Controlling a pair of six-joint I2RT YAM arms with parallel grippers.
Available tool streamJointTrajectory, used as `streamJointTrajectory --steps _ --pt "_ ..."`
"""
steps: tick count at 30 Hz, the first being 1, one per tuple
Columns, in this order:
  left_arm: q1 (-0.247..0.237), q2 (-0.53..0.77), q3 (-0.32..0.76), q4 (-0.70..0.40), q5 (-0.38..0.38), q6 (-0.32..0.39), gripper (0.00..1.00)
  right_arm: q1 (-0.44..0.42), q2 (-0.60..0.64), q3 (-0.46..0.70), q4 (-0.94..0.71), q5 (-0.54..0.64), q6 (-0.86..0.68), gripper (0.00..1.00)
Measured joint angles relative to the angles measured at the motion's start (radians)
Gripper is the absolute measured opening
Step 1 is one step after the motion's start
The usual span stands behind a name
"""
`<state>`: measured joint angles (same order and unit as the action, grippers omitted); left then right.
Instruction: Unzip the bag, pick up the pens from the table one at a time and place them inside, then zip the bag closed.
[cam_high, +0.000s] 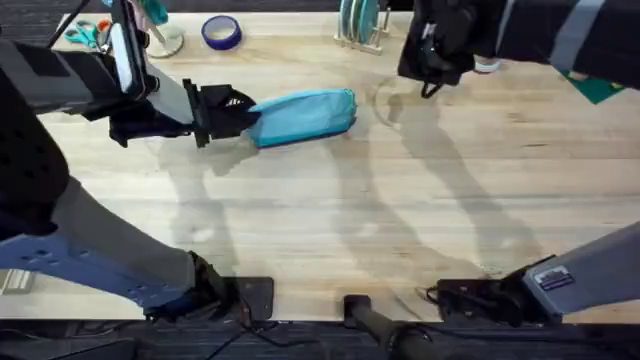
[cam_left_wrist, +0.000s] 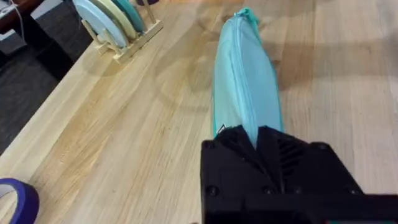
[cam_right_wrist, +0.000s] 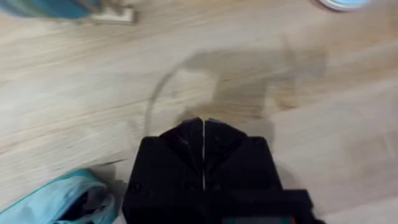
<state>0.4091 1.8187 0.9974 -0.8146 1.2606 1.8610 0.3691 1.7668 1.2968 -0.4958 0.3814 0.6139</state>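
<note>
Pale plank table carries the bag and tape roll.

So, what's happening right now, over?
Left gripper shut on bag end. Right gripper shut, raised, holding nothing. Bag looks zipped. Nothing in the way.

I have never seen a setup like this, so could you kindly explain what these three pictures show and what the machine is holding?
These are two robot arms at a wooden table. One picture comes from a camera above, looking down; the other two come from cameras on each arm's wrist. The left gripper, black and two-fingered, is shut on one end of the turquoise bag, which lies on the table; the left wrist picture looks along the bag's zipper. The right gripper hovers past the bag's other end, its fingers pressed together and holding nothing. Toward the far edge stand a plate rack and a purple tape roll.
</note>
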Motion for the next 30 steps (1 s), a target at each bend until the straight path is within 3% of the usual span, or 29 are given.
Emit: streamJointTrajectory --steps 21,22,23,28,30 --pt "0.000 0.000 0.000 0.000 0.000 0.000 0.043 0.000 0.023 -0.069 -0.036 0.016 0.075 0.035" --pt "0.000 0.000 0.000 0.000 0.000 0.000 0.043 0.002 0.022 -0.069 -0.036 0.016 0.081 0.096" --pt "0.000 0.000 0.000 0.000 0.000 0.000 0.043 0.005 0.022 -0.069 -0.035 0.016 0.082 0.224" --pt "0.000 0.000 0.000 0.000 0.000 0.000 0.043 0.029 0.022 -0.069 -0.036 0.016 0.080 0.942" --pt "0.000 0.000 0.000 0.000 0.000 0.000 0.043 0.043 0.022 -0.069 -0.036 0.016 0.072 0.990"
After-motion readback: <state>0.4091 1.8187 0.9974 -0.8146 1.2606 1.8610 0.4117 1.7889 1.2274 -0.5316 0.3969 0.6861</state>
